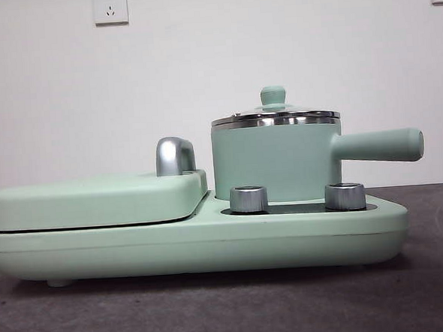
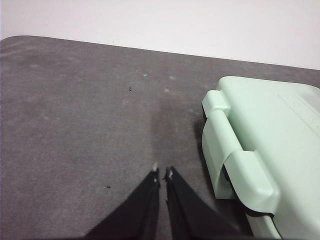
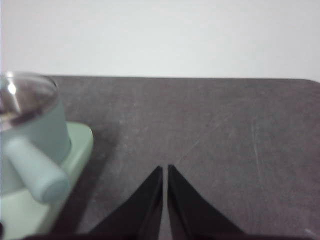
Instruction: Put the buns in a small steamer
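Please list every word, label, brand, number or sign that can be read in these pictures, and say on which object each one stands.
None can be read.
Small steamer: no print visible.
Flat griddle lid: a faint raised mark near its edge, too blurred to read.
Two steel knobs: no legible markings.
Wall sockets: only slots, no text.

The small steamer (image 1: 278, 162) is mint green with a shiny steel rim, a green knob (image 1: 273, 96) on its lid and a green side handle (image 1: 378, 146). The base (image 1: 211, 245) under it and the flat griddle lid (image 1: 96, 201) are the same pale green, with two silver dials (image 1: 248, 199) and a silver lid handle (image 1: 174, 156). The table (image 1: 230, 308) is dark grey, the wall (image 1: 200, 62) white, and both grippers, left (image 2: 162, 174) and right (image 3: 165, 169), are black.
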Tool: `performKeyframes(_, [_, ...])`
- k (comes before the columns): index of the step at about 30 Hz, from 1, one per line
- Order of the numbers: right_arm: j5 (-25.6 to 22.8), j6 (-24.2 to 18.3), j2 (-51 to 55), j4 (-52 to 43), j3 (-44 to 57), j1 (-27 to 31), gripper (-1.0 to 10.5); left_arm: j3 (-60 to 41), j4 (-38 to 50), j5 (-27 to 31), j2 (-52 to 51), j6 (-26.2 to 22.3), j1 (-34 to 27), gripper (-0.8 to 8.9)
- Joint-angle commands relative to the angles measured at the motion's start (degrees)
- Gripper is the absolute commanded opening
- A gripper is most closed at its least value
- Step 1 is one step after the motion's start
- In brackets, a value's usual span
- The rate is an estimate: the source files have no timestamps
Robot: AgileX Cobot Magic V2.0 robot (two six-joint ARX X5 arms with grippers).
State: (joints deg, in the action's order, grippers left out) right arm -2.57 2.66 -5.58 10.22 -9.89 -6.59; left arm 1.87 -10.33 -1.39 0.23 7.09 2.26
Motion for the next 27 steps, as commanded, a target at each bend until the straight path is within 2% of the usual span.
performKeyframes(1, [0.17,-2.14,0.26,-3.93,3.04,0.42,0.1,-1.07,-0.37,0.28,-0.04,0.26,0.00,0.28])
performKeyframes(10, [0.15,-2.14,4.70,-3.61,9.25,2.60,0.1,-1.07,-0.39,0.28,-0.04,0.26,0.00,0.28])
performKeyframes(15, [0.31,-2.01,5.38,-0.02,9.25,4.26,0.1,-1.07,-0.39,0.28,-0.04,0.26,0.00,0.28])
performKeyframes(27, [1.03,-2.03,5.38,-0.76,9.25,4.42,0.1,-1.07,-0.37,0.28,-0.04,0.26,0.00,0.28])
